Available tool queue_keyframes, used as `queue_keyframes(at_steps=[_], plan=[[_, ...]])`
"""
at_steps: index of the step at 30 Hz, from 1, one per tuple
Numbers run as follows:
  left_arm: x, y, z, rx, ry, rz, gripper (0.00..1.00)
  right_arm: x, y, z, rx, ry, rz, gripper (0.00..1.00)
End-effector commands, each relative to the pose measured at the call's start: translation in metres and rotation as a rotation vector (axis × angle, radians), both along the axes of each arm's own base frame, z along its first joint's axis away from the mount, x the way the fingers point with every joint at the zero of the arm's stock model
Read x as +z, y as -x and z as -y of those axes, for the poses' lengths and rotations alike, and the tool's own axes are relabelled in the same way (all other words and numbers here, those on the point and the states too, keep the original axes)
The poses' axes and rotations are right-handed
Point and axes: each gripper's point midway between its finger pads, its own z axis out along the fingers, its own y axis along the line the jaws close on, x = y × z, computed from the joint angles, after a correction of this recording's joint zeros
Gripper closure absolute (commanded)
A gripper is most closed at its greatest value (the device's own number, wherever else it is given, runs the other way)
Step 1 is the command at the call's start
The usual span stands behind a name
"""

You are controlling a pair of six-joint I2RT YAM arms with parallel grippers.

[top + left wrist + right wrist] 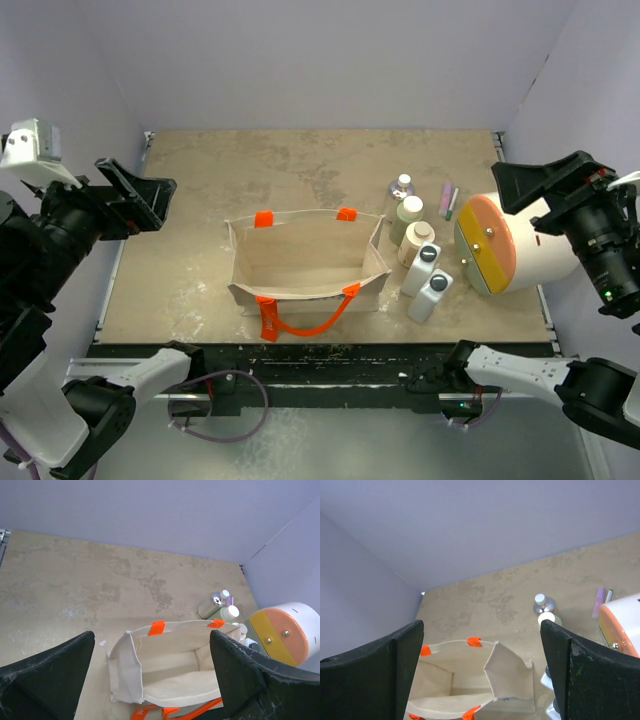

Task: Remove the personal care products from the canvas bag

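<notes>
The left pincer (152, 645) and right pincer (481, 630) both gape wide, gripping nothing. The bag (300, 297) stands open mid-worktop (200, 200), with five bottles (422, 268) clustered just beside its right end.

text: none legible | labels on bottles (421, 268): too small to read

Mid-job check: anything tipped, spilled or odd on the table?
Nothing spilled or damaged. The big cylinder lies on its side right of the bottles, and a small lilac tube lies flat by its face. The near orange handle of the canvas bag droops outside its front wall. Pale smears mark the table near its front edge.
</notes>
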Motion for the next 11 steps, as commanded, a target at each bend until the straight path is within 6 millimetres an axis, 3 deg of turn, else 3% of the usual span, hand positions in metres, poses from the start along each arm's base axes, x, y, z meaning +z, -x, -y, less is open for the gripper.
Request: queue_keyframes(at_steps=[1, 11], plan=[[0.0223, -0.0005, -0.0083, 0.030, -0.022, 0.106, 0.01, 0.0146, -0.0085, -0.0129, 0.030, 0.036, 0.032, 0.00], [0.0143, -0.0034, -0.0101, 0.035, -0.057, 0.083, 0.01, 0.0069, -0.0088, -0.0078, 0.001, 0.051, 0.003, 0.00]])
